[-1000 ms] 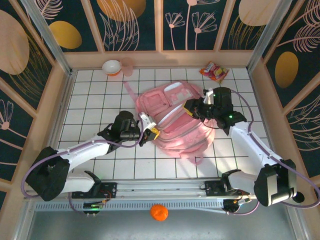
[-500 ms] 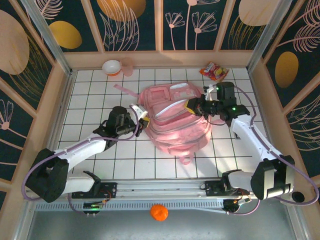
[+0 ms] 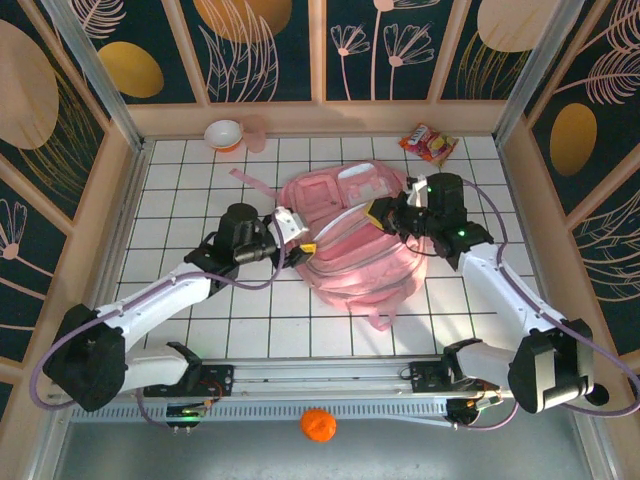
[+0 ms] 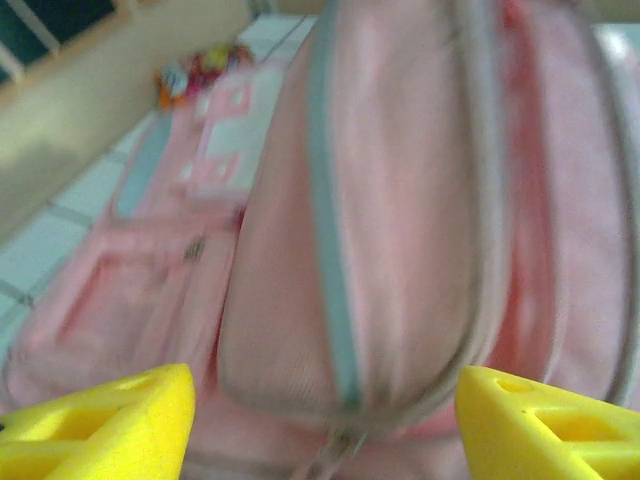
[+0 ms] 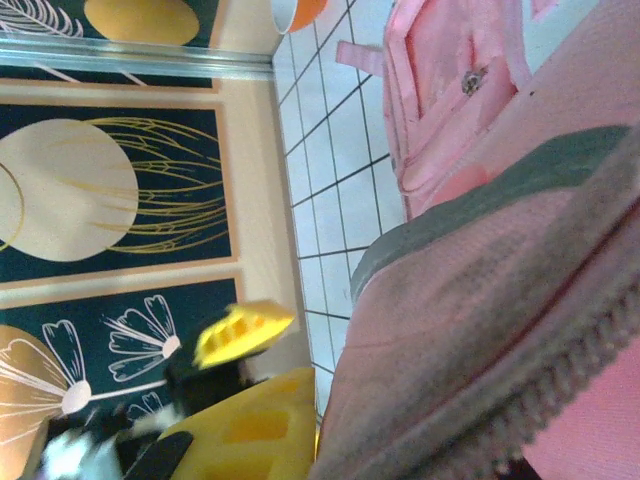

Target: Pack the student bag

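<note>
Pink fabric student bag (image 3: 355, 250) lies flat mid-table on the white tiles (image 3: 200, 170). Right gripper (image 3: 383, 212) is pinched on the bag's zippered rim (image 3: 343, 216), apparently to hold the mouth open for packing. Left gripper (image 3: 300, 236) stands spread at the bag's left edge, gripping nothing.

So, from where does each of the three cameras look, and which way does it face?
Top external: above and behind the arms, looking down on the tiled table; both arms, left gripper and right gripper at the pink backpack.
Left wrist: on that wrist, faces the backpack's zippered pocket closely; its yellow fingertips stand apart.
Right wrist: on that wrist, looks along the backpack toward the wall panels; its yellow fingers show.
Shared: the backpack in all; the snack packet in top and left wrist.
</note>
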### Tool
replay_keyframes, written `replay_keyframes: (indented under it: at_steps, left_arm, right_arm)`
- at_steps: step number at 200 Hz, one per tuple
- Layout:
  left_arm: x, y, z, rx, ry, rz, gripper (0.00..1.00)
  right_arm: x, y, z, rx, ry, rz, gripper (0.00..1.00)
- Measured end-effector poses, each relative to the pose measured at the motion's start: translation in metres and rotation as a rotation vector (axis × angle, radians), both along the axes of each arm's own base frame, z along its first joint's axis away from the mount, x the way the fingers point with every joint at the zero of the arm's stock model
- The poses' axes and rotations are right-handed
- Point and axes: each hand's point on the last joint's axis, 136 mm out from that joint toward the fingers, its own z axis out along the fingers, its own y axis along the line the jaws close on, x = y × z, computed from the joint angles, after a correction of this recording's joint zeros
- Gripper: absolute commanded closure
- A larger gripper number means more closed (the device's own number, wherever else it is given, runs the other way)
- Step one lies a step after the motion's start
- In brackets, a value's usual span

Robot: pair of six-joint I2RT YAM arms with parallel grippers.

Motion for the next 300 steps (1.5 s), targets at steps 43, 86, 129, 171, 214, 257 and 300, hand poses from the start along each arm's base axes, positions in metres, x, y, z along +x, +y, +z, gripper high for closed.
replay_keyframes:
  at_steps: [43,86,129,171,214,257,300]
  left_arm:
    - [0.005,-0.032,0.03,-0.015,-0.12,-0.035,0.28]
    - [0.011,-0.063,0.007,0.022,-0.079,-0.076,0.29]
    - [0.023,-0.067,0.005,0.017,-0.084,-0.005,1.0]
    - [0.049,-0.052,0.013,0.032,-0.122,0.152,1.0]
    - [0.066,-0.032,0.01,0.02,-0.08,0.222,1.0]
    - [0.071,-0.027,0.01,0.0,-0.054,0.239,1.0]
    - [0.069,-0.028,0.01,-0.022,-0.028,0.233,1.0]
  right_arm:
    - [0.0,0.013,0.007,0.018,-0.015,-0.019,1.0]
    - [0.0,0.017,0.007,0.019,-0.013,-0.024,1.0]
    - [0.0,0.012,0.005,-0.005,-0.006,-0.028,0.63]
    - [0.028,-0.07,0.033,-0.232,-0.091,-0.149,0.33]
    - [0.034,-0.222,0.009,-0.658,-0.016,-0.446,0.3]
    - [-0.017,-0.314,-0.117,-0.793,0.414,-0.507,0.28]
    - [-0.032,-0.349,-0.153,-0.77,0.533,-0.53,0.25]
